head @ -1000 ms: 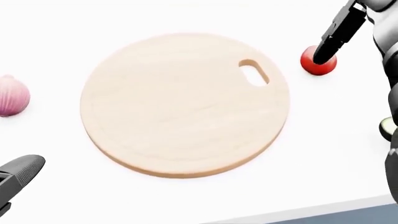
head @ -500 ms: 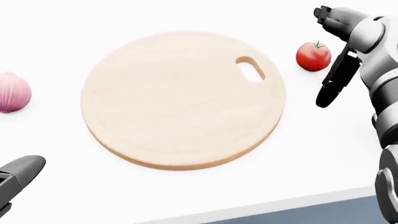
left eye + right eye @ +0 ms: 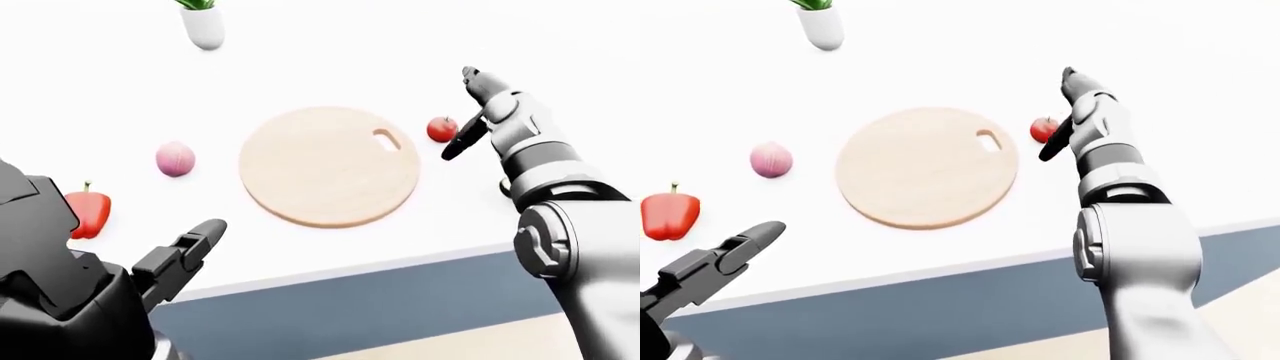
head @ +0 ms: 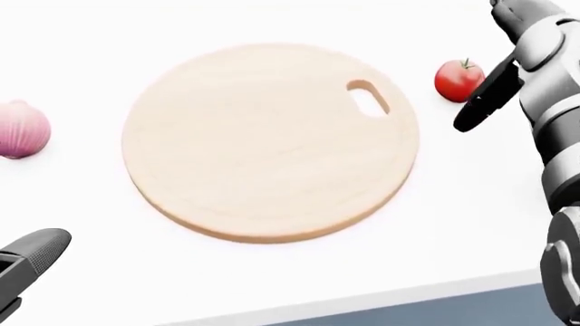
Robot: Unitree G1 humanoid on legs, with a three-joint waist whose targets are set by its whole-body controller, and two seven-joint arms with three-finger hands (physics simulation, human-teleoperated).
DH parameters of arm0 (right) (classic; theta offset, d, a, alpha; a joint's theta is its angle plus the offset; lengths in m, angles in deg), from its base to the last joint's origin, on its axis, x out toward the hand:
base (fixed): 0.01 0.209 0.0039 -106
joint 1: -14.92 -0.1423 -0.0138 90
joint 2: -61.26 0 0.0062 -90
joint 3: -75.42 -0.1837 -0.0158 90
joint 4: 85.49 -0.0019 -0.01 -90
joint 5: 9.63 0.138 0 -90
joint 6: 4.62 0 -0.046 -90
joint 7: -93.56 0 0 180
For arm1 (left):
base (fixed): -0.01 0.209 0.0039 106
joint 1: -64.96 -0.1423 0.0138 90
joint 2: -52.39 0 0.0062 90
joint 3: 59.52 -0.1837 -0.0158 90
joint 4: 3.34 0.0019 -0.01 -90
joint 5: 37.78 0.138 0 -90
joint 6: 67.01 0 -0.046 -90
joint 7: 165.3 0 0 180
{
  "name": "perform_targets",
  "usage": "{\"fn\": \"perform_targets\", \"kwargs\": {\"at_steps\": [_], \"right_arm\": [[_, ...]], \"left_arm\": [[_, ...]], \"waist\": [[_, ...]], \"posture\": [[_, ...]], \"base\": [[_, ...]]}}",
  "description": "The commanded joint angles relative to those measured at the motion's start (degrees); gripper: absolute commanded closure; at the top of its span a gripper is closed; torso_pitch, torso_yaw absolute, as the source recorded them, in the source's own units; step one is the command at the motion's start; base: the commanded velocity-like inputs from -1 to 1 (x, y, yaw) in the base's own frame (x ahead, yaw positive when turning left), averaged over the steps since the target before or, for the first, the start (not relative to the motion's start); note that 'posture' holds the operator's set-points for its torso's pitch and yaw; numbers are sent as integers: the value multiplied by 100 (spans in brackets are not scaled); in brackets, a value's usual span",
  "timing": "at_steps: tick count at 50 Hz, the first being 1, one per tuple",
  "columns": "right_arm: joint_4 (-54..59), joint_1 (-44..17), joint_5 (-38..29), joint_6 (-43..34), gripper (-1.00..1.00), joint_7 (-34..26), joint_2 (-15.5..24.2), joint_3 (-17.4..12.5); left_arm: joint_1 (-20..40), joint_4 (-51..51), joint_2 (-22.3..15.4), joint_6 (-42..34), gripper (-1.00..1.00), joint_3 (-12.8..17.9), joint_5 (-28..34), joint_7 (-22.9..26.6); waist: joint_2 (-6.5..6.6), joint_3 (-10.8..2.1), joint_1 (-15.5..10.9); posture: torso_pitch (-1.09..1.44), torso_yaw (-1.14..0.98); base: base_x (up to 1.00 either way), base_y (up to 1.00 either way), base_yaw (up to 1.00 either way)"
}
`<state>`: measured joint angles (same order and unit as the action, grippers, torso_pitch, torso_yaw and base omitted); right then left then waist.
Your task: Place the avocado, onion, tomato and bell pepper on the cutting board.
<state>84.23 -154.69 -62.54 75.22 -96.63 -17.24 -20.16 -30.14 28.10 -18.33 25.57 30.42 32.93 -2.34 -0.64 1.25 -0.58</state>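
Nothing sits on our cutting board point(image 4: 272, 139) yet. Our right hand point(image 3: 470, 120) hangs beside the tomato point(image 4: 457, 80), fingers spread, holding nothing. We think we are reaching for it. Next we should wrap our fingers round it and lift it onto the board.

I see a plain white desk point(image 3: 330, 45) that fills most of both eye views, evenly lit, with only faint soft shadows on it. Its near edge is a thin pale lip, and below that runs a flat blue-grey front panel point(image 3: 380, 300). A strip of beige floor point(image 3: 1260, 300) shows at the lower right of the eye views. A small white pot point(image 3: 203, 28) with green leaves stands far up the desk. No walls or windows come into view.
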Motion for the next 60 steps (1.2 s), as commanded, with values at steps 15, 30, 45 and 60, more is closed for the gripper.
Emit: {"fn": "perform_targets", "kwargs": {"at_steps": [15, 30, 45, 60], "right_arm": [[-158, -15, 85, -250, -100, 614, -125, -24], [-173, 139, 428, -211, 100, 236, -136, -152], [-191, 123, 473, -127, 100, 253, -10, -84], [-280, -1329, 581, 763, 100, 55, -113, 10]], "left_arm": [[23, -129, -62, -26, -100, -54, 4, -83], [16, -105, -72, -32, -100, -68, 2, -100], [17, -128, -69, -42, -100, -69, -22, -77], [-13, -139, -64, -30, -100, -75, -26, -89]], "waist": [[-36, -141, -16], [-58, -138, -20], [-75, -148, -38], [2, -73, -3]], "posture": [[0, 0], [0, 0], [0, 0], [0, 0]], "base": [[0, 0, 0], [0, 0, 0], [0, 0, 0], [0, 0, 0]]}}
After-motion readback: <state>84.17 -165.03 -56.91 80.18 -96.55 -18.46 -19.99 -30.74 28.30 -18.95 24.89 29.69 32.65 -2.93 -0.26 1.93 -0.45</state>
